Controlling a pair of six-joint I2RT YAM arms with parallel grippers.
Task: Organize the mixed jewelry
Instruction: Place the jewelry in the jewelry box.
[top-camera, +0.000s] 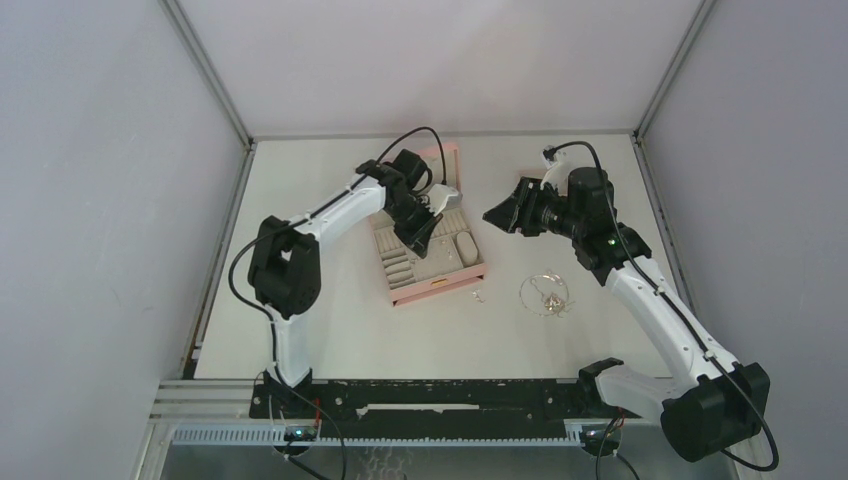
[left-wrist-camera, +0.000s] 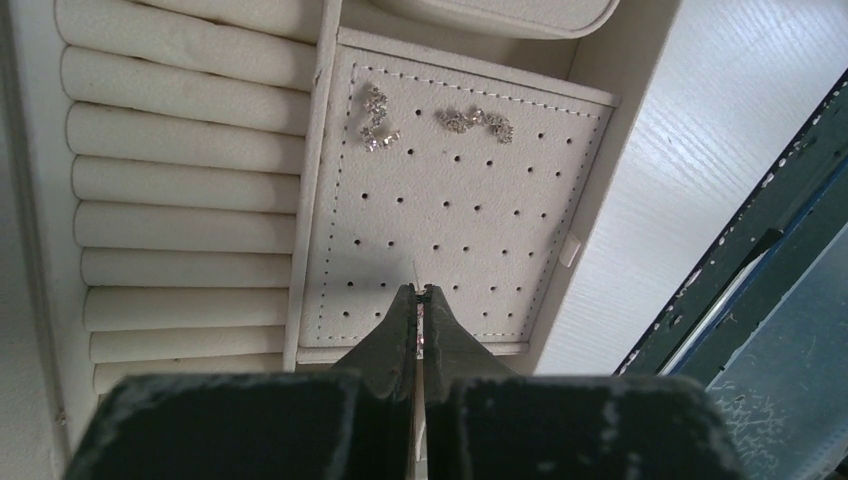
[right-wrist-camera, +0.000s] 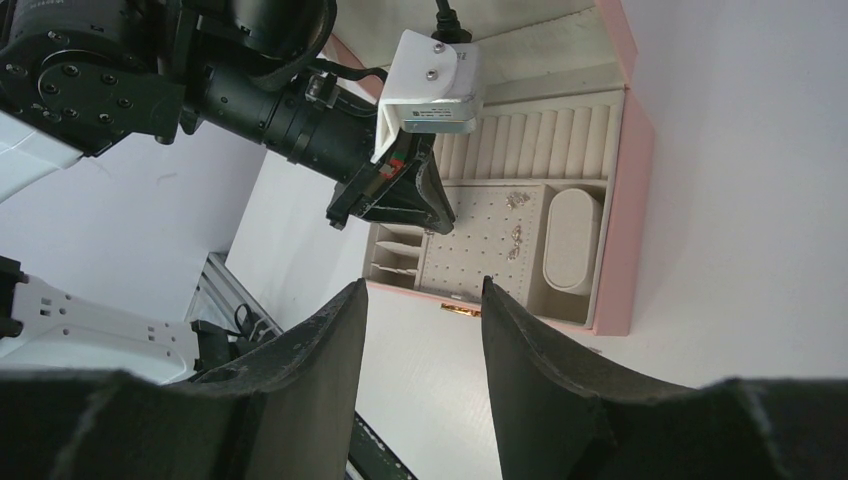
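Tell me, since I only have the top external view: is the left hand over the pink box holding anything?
Observer: Yes. The left wrist view shows the left hand shut on a sparkly stud, its thin post pointing at the perforated panel.
Reviewer: Anything on that panel already?
Observer: A first earring sits by the ring rolls, a second earring beside it.
Reviewer: And the right hand?
Observer: Its wrist view shows the right hand open and empty, facing the pink box.
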